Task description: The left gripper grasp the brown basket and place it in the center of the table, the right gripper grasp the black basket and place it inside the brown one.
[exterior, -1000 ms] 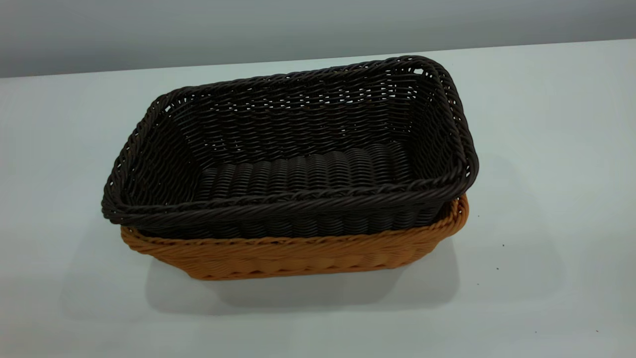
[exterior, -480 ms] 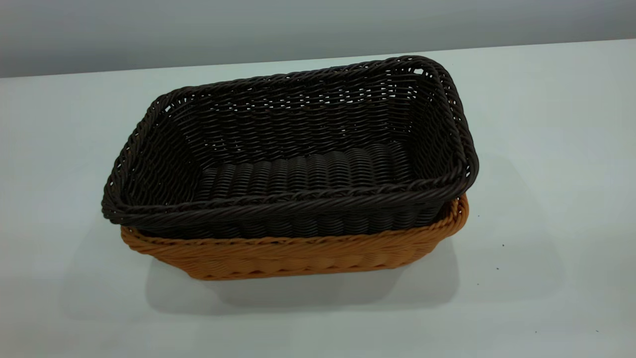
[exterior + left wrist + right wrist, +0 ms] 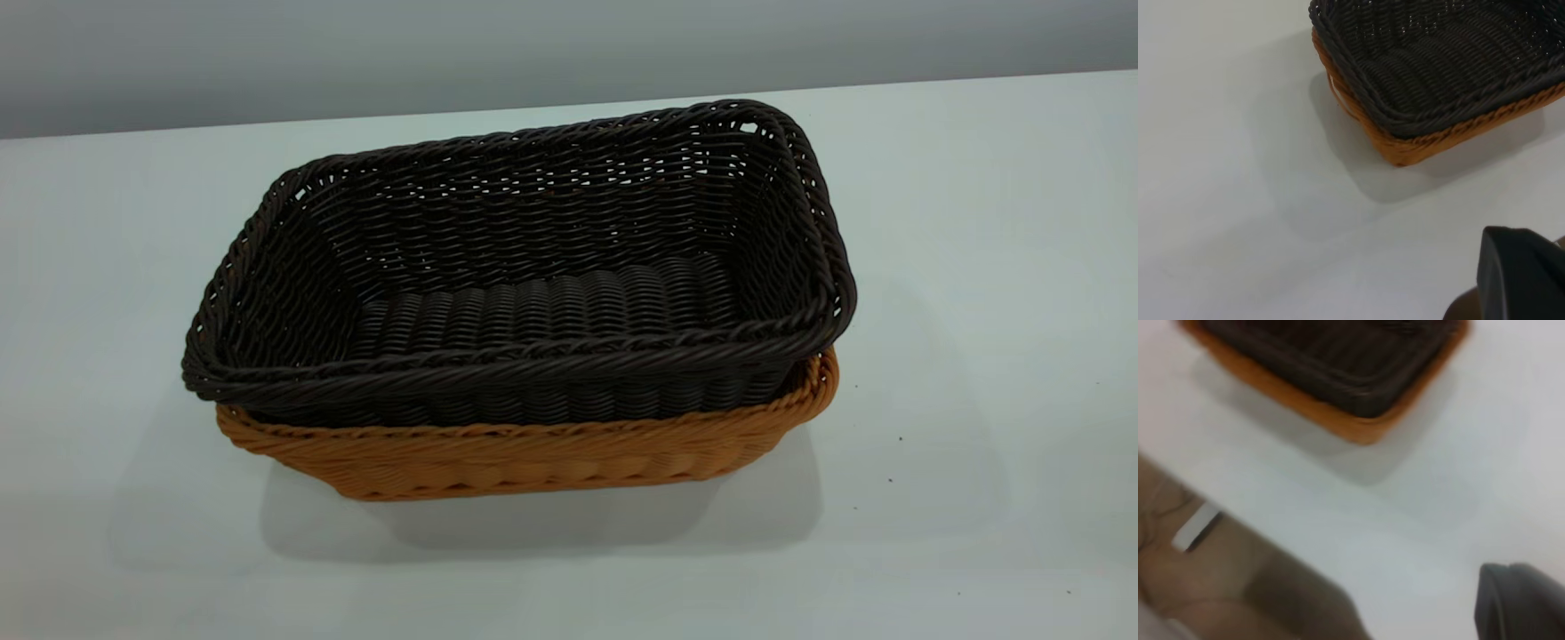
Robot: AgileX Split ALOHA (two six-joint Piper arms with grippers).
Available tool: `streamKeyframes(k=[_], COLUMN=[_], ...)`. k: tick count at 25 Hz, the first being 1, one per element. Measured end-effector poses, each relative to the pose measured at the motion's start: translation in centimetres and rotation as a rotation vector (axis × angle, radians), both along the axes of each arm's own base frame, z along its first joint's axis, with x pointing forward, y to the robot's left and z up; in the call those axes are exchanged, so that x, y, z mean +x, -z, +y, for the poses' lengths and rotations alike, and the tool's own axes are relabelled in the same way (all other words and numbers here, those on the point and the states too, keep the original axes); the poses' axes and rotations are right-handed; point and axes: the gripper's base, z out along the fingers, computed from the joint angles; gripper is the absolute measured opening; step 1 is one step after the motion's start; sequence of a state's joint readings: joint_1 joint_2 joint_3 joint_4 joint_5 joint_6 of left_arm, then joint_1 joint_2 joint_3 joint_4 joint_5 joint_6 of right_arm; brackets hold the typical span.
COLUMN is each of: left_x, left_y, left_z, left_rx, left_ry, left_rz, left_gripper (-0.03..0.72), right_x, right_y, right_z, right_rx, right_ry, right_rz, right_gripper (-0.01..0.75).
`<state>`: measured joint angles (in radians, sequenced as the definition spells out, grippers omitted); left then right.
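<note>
**Dark basket nested in the tan one, both arms drawn back**

From the front, the black basket [image 3: 533, 293] sits inside the brown basket [image 3: 533, 458] near the middle of the white worktop [image 3: 978, 267]. The dark one does not sink fully in: its braided rim rides above the tan rim, so only a band of orange-tan weave shows along the near side and at the right corner. The rest of the brown basket is hidden behind and beneath the dark one, and any side handle on it cannot be made out from here. Neither arm appears in this front view.

The left wrist camera looks across bare worktop [image 3: 1238, 167] at one corner of the stacked pair, the black basket [image 3: 1438, 60] cut off by the frame edge and the brown basket [image 3: 1405, 148] showing as a thin strip beneath it. Of the left claw [image 3: 1521, 277] only one dark rounded piece shows in the corner, well apart from the baskets; I cannot tell how far open it is.

The right wrist camera is blurred. It catches a corner of the black basket [image 3: 1338, 360] inside the brown basket [image 3: 1358, 427], the worktop edge, and brownish floor [image 3: 1238, 600] beyond. The right claw [image 3: 1518, 603] is likewise a dark fragment in the corner, clear of the baskets, its opening impossible to judge.
</note>
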<state>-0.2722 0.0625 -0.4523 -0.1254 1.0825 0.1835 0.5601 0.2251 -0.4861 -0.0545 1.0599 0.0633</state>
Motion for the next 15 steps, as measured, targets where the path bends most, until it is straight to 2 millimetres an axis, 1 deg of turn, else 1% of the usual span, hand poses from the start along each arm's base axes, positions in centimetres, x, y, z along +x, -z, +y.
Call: streamKeyframes(k=[9, 13, 15], left_x=[0.0, 0.0, 0.0], left_y=[0.0, 0.0, 0.0], left_z=[0.0, 0.0, 0.0], left_rx=[-0.001, 0.0, 0.0], left_ry=[-0.001, -0.006, -0.027], left_rz=[0.0, 0.0, 0.0], left_gripper=[-0.001, -0.001, -0.001], right_x=[0.3, 0.1, -0.1], right_y=[0.0, 0.0, -0.1], right_z=[-1.5, -2.1, -2.3], right_rx=[0.0, 0.0, 0.001], right_ry=[0.495, 0.693, 0.763], right_rz=[-0.001, -0.001, -0.014], right_gripper=[0.005, 0.005, 0.005])
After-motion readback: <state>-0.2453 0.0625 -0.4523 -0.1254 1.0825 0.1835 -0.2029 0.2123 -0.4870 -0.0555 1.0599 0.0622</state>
